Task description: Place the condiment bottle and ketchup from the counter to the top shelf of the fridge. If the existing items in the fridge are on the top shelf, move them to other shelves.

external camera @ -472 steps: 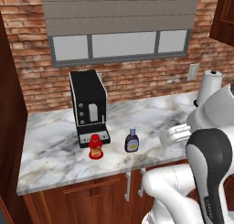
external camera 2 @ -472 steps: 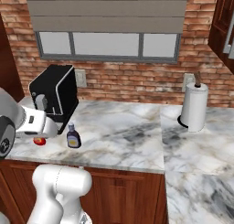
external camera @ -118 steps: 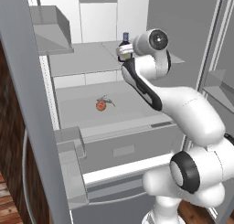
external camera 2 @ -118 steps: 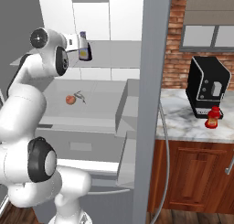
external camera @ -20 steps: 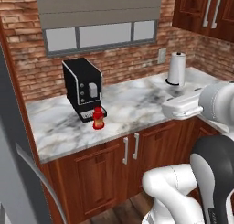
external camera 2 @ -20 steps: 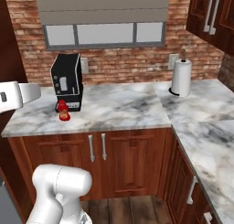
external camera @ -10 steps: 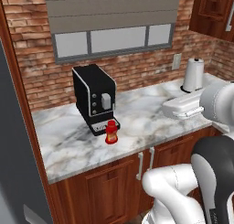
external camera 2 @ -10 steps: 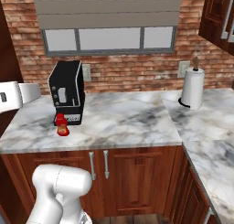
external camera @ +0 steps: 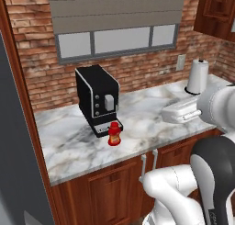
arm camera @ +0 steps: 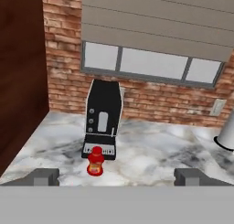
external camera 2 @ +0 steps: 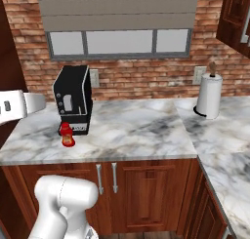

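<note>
The ketchup (external camera: 114, 134) (external camera 2: 66, 134) is a small bright red bottle standing upright on the marble counter (external camera: 147, 123) (external camera 2: 136, 130), just in front of a black coffee machine. In the hand view the ketchup (arm camera: 95, 161) stands ahead of my gripper (arm camera: 116, 176), a little left of centre. The two fingertips (arm camera: 43, 176) are far apart with nothing between them, so the gripper is open and empty. My white hand (external camera: 181, 111) (external camera 2: 14, 106) hovers over the counter's near edge, well short of the bottle. A grey side of the fridge (external camera: 18, 146) stands at the left. The condiment bottle, the top shelf and the existing items are out of view.
The black coffee machine (external camera: 97, 99) (external camera 2: 74, 99) (arm camera: 104, 120) stands right behind the ketchup. A white paper towel roll (external camera: 197, 77) (external camera 2: 209, 96) sits at the counter's right. A brick wall with a window runs behind. Brown cabinets (external camera 2: 146, 194) sit below the counter.
The whole picture has shifted: the base has driven nearer the counter, so the coffee machine and ketchup look larger and more central. The gripper has stayed open.
</note>
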